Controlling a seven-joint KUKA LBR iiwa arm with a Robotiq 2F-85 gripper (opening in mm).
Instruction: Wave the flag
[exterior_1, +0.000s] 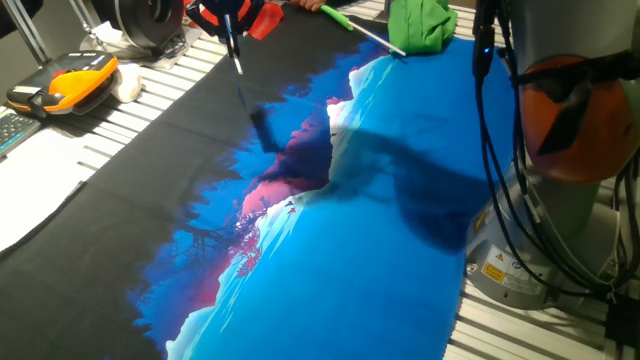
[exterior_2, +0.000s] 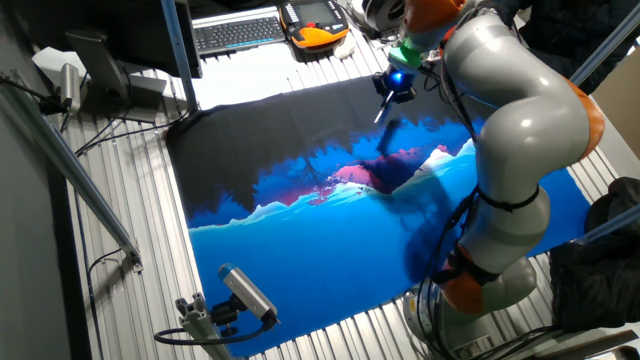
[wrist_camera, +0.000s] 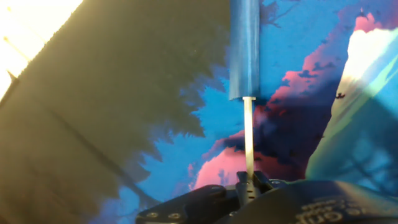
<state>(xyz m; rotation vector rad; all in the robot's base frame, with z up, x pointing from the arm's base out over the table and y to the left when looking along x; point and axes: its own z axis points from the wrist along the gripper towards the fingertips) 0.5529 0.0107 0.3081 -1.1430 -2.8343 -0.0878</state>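
My gripper (wrist_camera: 249, 185) is shut on the thin white stick (wrist_camera: 249, 137) of the flag (wrist_camera: 244, 50). In the hand view the dark blue cloth looks rolled or folded narrow and points straight away from the fingers, above the printed tablecloth. In one fixed view the gripper (exterior_1: 231, 28) is at the far end of the table, and the stick (exterior_1: 238, 62) slants down from it. In the other fixed view the gripper (exterior_2: 393, 88) holds the stick (exterior_2: 380, 113) above the cloth's black part.
The big blue-black printed tablecloth (exterior_1: 350, 260) covers the table. A green flag (exterior_1: 420, 25) and a red cloth (exterior_1: 262, 18) lie at the far edge. An orange-black handset (exterior_1: 65, 82) and a keyboard (exterior_2: 238, 32) sit beside the cloth. The arm's base (exterior_1: 540, 250) stands at the right.
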